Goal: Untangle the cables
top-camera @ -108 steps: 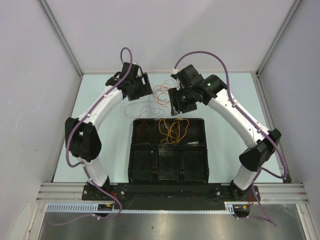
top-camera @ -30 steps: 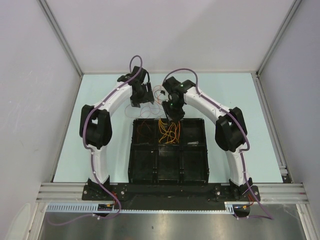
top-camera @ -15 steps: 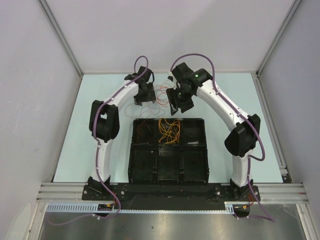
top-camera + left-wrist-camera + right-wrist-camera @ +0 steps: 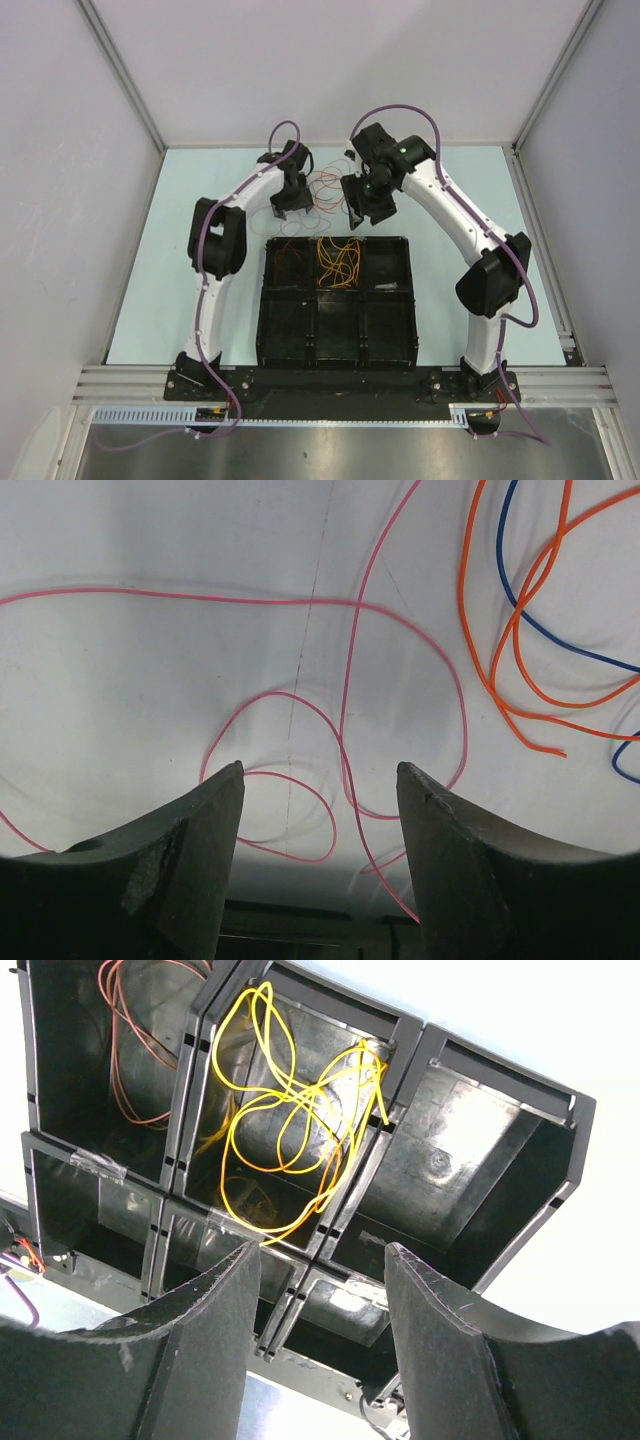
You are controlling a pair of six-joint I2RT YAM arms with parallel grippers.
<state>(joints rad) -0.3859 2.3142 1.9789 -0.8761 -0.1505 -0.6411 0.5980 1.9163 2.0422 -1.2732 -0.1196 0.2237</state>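
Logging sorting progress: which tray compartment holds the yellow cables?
The far row's middle compartment holds the yellow cables; its left neighbour holds reddish-brown cables.

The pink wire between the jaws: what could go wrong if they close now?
The pink wire loops over itself between the open left jaws, so closing could pinch two strands and tighten the tangle. The orange wire and blue wire lie close beside it, so pulling might drag them along.
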